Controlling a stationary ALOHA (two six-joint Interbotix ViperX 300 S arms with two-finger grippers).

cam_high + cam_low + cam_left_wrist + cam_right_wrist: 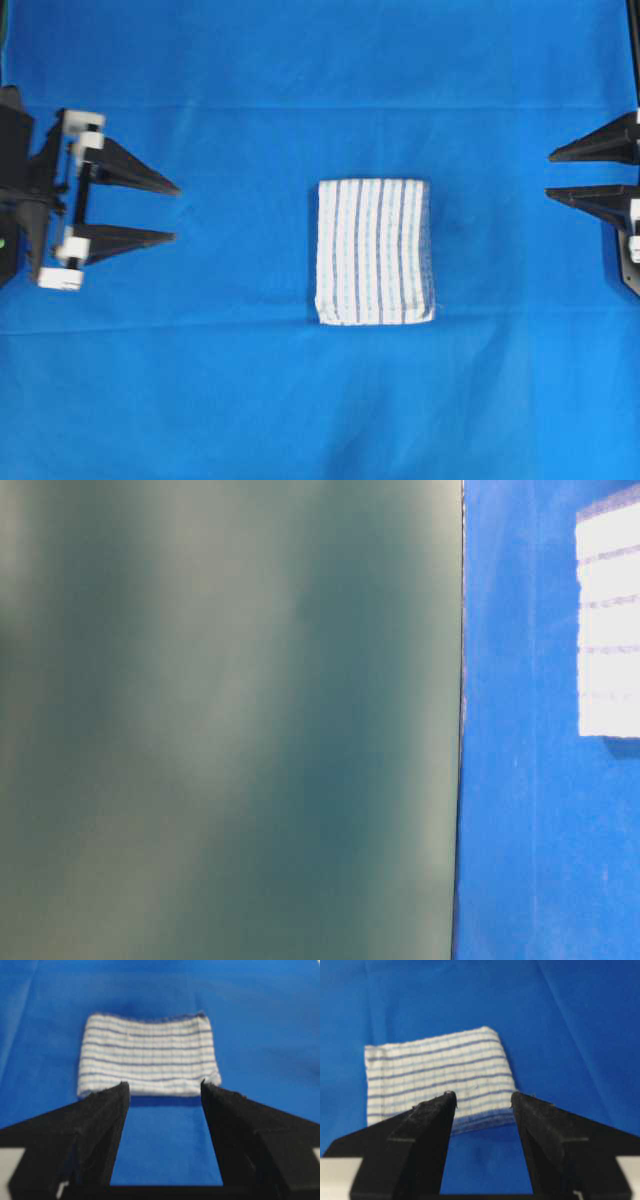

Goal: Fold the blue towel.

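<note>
The blue towel lies folded into a small thick rectangle at the middle of the table, white with dark-blue stripes. It also shows in the left wrist view as the towel, in the right wrist view as the towel, and at the right edge of the table-level view as the towel. My left gripper hangs open far to the towel's left, holding nothing. My right gripper stands open at the right edge, well clear of the towel, also with nothing in it.
A plain blue cloth covers the whole table. A blurred grey-green surface fills most of the table-level view and hides what lies behind it.
</note>
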